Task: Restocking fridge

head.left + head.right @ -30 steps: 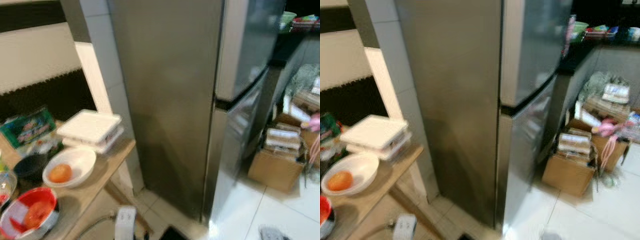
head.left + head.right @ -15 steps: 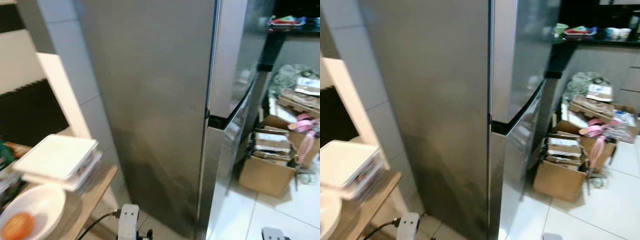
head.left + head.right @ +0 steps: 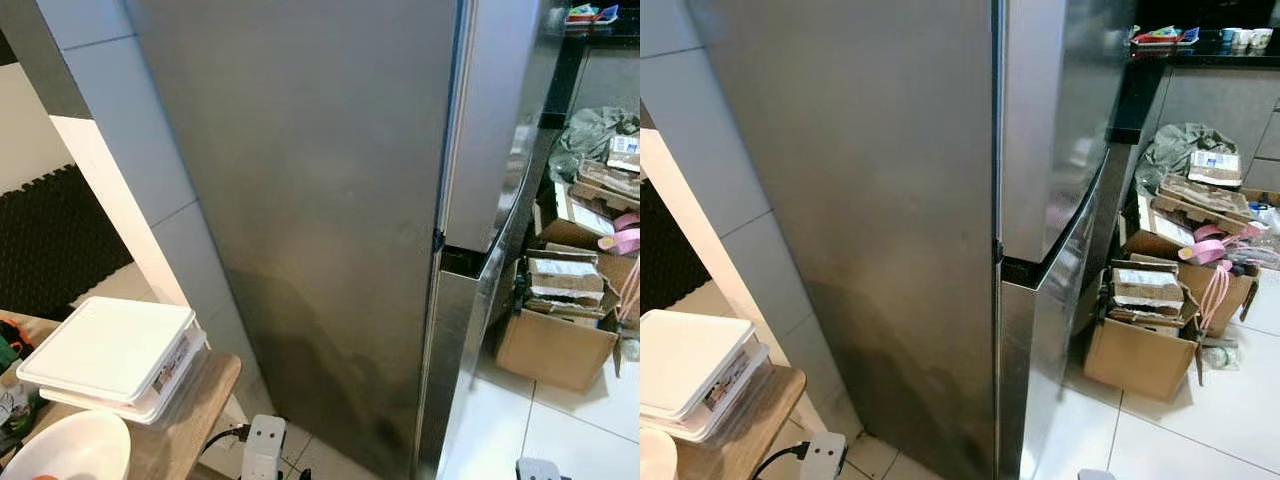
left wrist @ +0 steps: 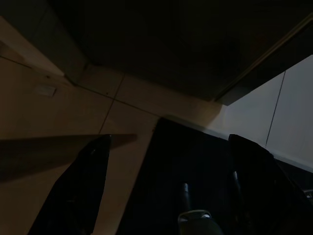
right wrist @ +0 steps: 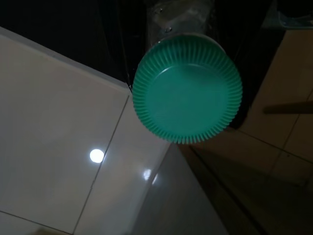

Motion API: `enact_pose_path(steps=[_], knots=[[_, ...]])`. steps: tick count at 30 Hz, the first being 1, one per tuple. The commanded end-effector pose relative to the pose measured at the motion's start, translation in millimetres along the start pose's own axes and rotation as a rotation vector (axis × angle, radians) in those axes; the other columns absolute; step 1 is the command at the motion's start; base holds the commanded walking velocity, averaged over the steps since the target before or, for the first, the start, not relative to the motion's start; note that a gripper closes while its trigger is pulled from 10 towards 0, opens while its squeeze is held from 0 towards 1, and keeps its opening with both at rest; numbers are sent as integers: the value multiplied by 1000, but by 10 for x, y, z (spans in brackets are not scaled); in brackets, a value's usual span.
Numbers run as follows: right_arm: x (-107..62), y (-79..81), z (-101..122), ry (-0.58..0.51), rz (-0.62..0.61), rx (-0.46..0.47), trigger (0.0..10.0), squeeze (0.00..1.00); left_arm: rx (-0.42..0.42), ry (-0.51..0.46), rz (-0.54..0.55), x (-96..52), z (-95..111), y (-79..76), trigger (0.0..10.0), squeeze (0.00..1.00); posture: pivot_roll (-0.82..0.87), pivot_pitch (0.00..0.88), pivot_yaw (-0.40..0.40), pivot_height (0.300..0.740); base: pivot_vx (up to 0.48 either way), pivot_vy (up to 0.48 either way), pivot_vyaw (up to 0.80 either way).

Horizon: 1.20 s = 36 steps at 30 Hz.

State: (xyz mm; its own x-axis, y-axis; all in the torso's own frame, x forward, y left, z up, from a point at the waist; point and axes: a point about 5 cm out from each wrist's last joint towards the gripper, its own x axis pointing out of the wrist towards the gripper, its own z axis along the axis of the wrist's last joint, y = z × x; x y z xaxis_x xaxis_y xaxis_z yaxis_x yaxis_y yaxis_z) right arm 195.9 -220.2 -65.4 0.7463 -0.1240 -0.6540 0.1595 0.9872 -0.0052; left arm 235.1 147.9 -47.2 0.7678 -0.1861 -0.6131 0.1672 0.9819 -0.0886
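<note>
2 doors of the steel fridge (image 3: 330, 230) stand closed at 12 o'clock, and the right gripper (image 5: 186, 29), hanging low over the floor tiles, is clamped on a jar with a ribbed green lid (image 5: 187, 89); the jar looks rigid and probably light, best held around its body below the lid. At 8 o'clock a wooden table (image 3: 190, 425) carries a closed white box (image 3: 110, 355) and a white bowl (image 3: 65, 455), while at 3 o'clock a cardboard box (image 3: 1140, 345) holds stacked packets. The left gripper (image 4: 166, 191) hangs idle, fingers spread.
</note>
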Motion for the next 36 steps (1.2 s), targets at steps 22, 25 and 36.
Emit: enact_pose_path(steps=[22,25,36], knots=[[5,16,20,-11,13,-5,10000,0,54,-35,30,-53,-26,90,10000,0,12,70,86,740,0,-87,0],[14,17,39,-10,20,-8,10000,0,129,-89,-65,-93,-10,58,10000,0,16,75,78,740,0,0,0],[47,-25,144,-24,27,-26,10000,0,179,-374,-304,-190,431,-199,0,0,21,86,58,740,0,0,0]])
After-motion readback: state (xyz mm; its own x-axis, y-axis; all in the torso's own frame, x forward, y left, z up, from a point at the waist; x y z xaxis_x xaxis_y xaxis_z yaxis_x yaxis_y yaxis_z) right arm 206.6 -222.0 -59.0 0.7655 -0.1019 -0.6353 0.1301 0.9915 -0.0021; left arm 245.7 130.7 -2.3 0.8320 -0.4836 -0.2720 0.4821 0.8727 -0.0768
